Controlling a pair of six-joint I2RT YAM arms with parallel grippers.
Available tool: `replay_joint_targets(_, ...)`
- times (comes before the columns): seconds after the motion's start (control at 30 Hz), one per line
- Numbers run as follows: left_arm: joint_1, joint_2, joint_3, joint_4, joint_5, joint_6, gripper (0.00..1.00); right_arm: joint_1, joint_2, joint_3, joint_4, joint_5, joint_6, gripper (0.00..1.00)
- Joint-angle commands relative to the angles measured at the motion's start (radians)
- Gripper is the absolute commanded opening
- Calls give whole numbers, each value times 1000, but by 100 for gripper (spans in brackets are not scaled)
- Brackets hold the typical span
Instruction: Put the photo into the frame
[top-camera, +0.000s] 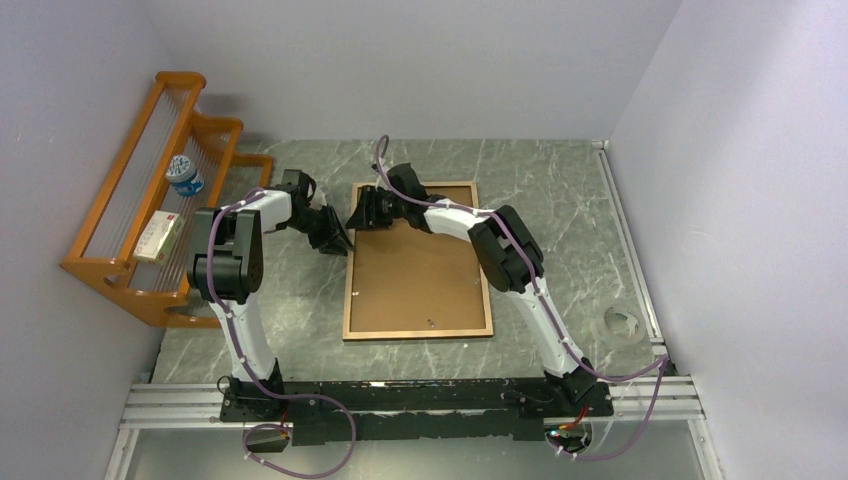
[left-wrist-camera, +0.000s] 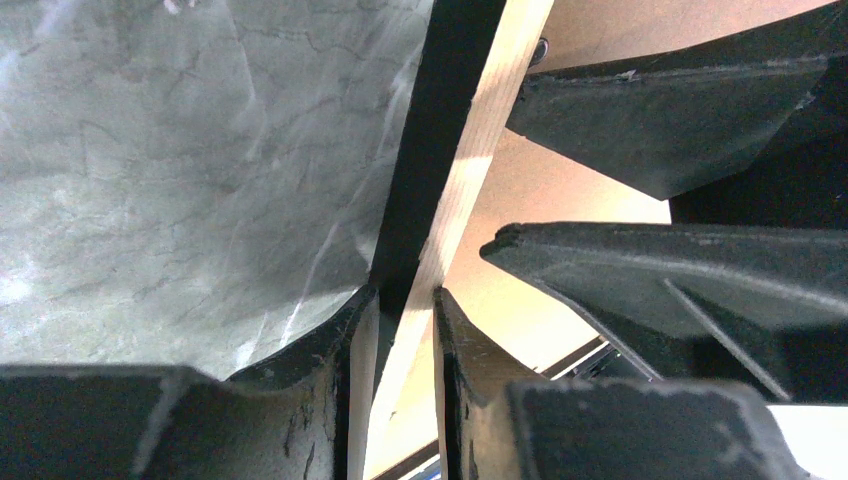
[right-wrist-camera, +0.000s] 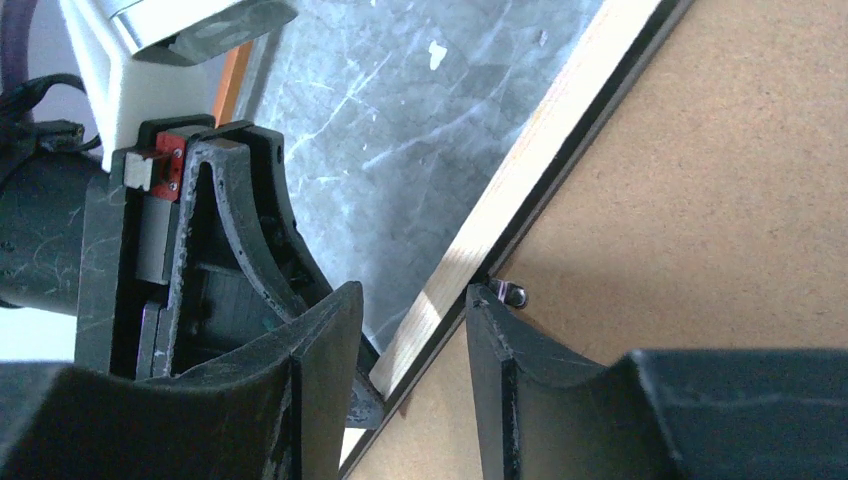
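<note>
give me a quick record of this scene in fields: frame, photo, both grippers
frame: lying flat, brown back up
backing board: set inside the frame
photo: not visible
left gripper: fingers straddle the frame's left rail, grip unclear
right gripper: open, fingers either side of the same rail
rack: orange, far left

We lose part of frame's left rail beneath right gripper (top-camera: 358, 212); between left gripper (left-wrist-camera: 405, 305) fingers (left-wrist-camera: 300, 400) frame runs past picture edges; contact there we cannot tell; box (top-camera: 155, 237) label in rack (top-camera: 110, 270) unreadable
</note>
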Motion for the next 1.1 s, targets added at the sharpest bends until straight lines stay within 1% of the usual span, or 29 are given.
replay_joint_targets(0.0,-3,48,2,-17,-58,24,29,-10,-17,-81,108,99,-96,48)
replay_joint_targets(0.1,0,47,7,-20,-60,17,31,-12,-76,-131,199,57,-76,50)
replay_joint_targets(0.2,4,39,11,-19,-52,14,33,-24,-181,-217,304,21,-13,52)
replay_joint_targets(0.3,10,34,18,-20,-43,16,35,-48,-267,-287,341,47,20,53)
replay_joint_targets(0.4,14,32,21,-17,-35,16,36,-82,-311,-295,247,109,-15,53)
replay_joint_targets(0.47,14,31,20,-14,-30,18,36,-101,-313,-263,125,185,-87,54)
replay_joint_targets(0.6,14,35,18,-18,-26,23,35,-129,-263,-135,-138,365,-232,55)
replay_joint_targets(0.67,15,37,20,-19,-27,26,34,-134,-230,-65,-241,424,-287,56)
replay_joint_targets(0.7,14,38,21,-19,-26,24,34,-138,-213,-34,-273,428,-297,57)
replay_joint_targets(0.83,14,46,24,-16,-21,16,34,-156,-164,20,-295,354,-238,57)
replay_joint_targets(0.97,14,49,25,-17,-17,11,34,-160,-107,38,-255,275,-160,57)
replay_joint_targets(1.07,14,49,26,-23,-19,17,34,-159,-73,51,-216,245,-126,57)
